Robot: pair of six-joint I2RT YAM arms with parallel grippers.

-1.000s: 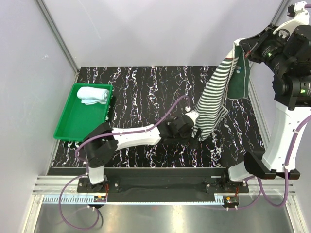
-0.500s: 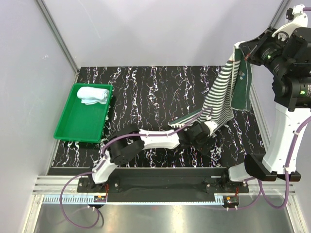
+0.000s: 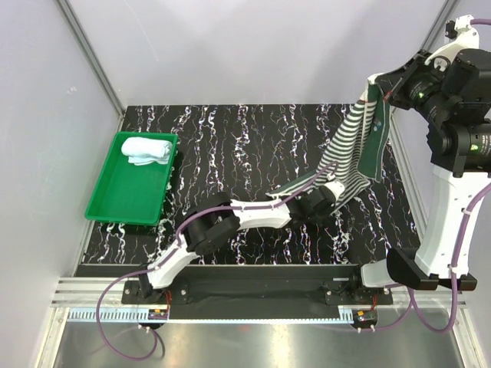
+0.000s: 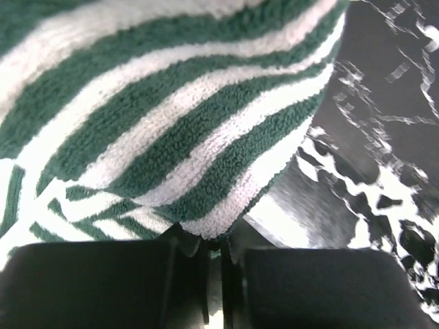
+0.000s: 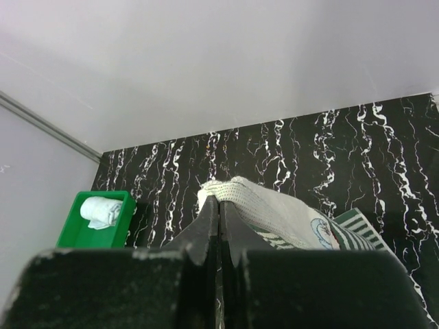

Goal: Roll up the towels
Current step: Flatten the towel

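Two robot arms, bolted side by side at the near edge of one big black table (image 3: 230, 130) with white squiggly lines all over it.

Next in size, the right arm (image 3: 449, 207): white and black, standing tall at the right side and reaching up high above the far right corner.

Then the left arm (image 3: 245, 217): white and black too, lying low and stretched out across the table toward the right.

After that, the striped towel (image 3: 349, 146): dark and white stripes, up in the air at the far right. Top edge held high, bottom end pulled down and to the left, close to the table. Stretched between both arms. Not flat and not rolled. Fuzzy and green-and-white up close in the left wrist view, with a zigzag part near the corner.

Then the green tray (image 3: 130, 192), at the left side of the table, well apart from the striped towel.

Inside the tray, at its far end, the light blue towel (image 3: 147, 149), rolled up into a bundle.

Smallest of all, the claws. For the right claw (image 5: 219, 212), fingers pressed together on the top edge of the striped towel, holding it up. For the left claw (image 4: 214, 247), fingers squeezed together as well, pinching the bottom corner of that same towel.
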